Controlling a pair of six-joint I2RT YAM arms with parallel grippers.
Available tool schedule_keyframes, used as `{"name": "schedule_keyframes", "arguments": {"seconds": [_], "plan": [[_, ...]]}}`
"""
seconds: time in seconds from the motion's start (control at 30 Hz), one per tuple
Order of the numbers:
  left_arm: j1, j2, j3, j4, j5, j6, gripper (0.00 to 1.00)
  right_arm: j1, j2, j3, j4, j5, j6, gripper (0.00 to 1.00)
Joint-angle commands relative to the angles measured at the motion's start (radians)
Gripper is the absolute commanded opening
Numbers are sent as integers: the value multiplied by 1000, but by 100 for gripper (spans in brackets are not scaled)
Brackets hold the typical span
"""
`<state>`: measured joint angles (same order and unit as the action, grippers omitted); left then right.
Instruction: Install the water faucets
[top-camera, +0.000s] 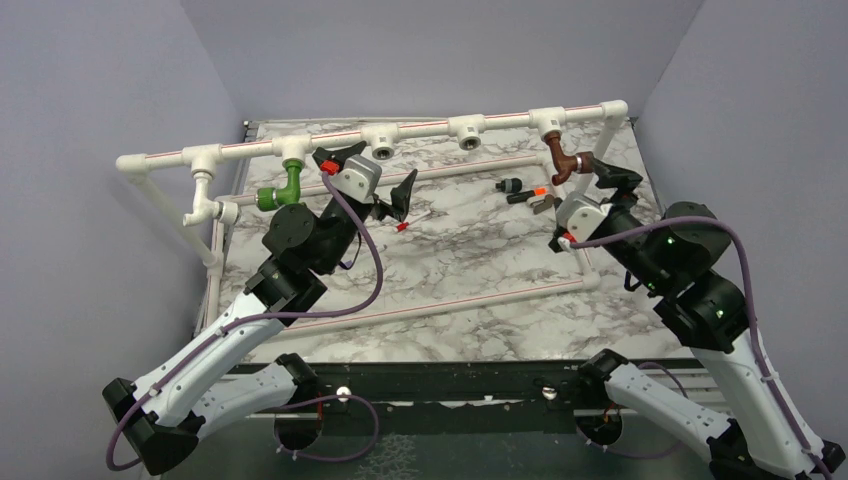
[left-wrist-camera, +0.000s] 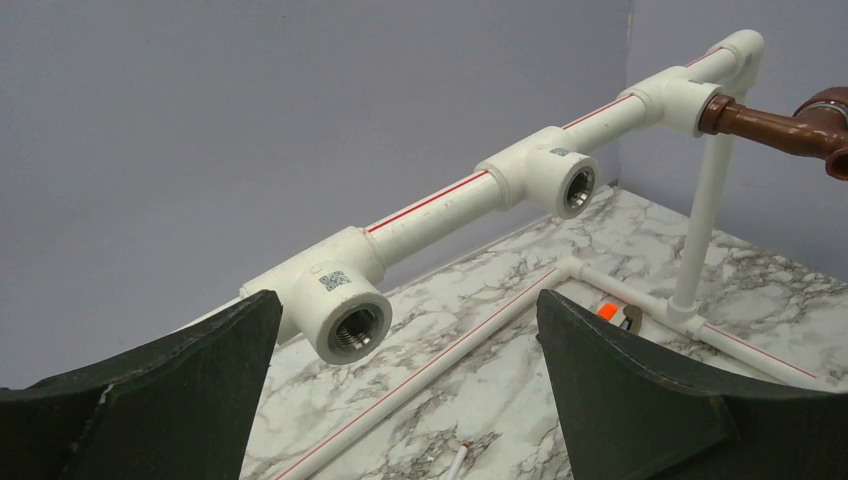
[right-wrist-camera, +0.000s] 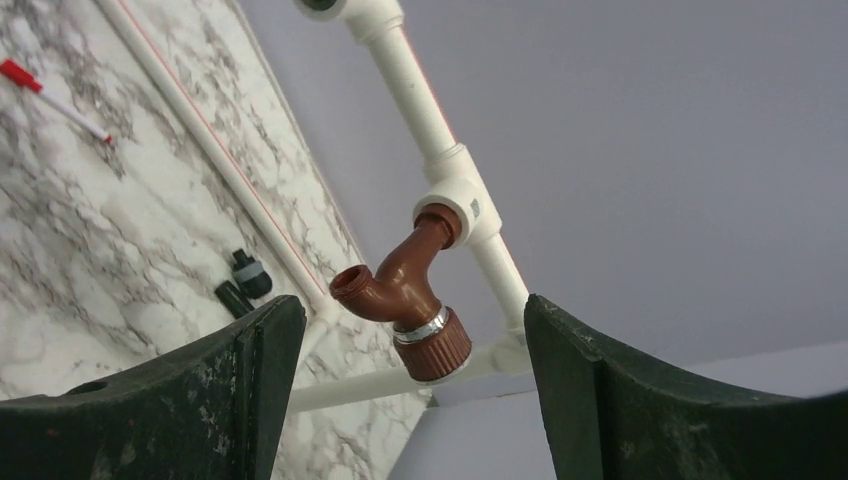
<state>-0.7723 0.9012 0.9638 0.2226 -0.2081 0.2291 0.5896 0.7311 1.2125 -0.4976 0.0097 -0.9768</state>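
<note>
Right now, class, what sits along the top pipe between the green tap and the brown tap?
Two white T-joints, both threaded sockets empty, lie between the green tap and the brown tap. The top view shows this.

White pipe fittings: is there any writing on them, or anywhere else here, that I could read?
No words or numbers can be read anywhere.
Near T-fitting: a small square code pattern, no legible text.
Next T-fitting: a similar mark, too small to read.
Third T-fitting, holding the copper-coloured faucet: a grey mark, blurred.
</note>
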Motion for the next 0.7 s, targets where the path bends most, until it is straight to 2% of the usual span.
{"name": "schedule_keyframes", "arguments": {"seconds": [0.0, 0.33, 0.67], "plan": [[-4, -13, -1, 8, 20, 3, 99, 4, 39, 9, -144, -15, -231, 86], [-4, -7, -1, 8, 21, 3, 99, 4, 60, -115, 62, 102, -444, 87], [-4, -5, -3, 9, 20, 6, 99, 4, 87, -271, 394, 249, -697, 82]]}}
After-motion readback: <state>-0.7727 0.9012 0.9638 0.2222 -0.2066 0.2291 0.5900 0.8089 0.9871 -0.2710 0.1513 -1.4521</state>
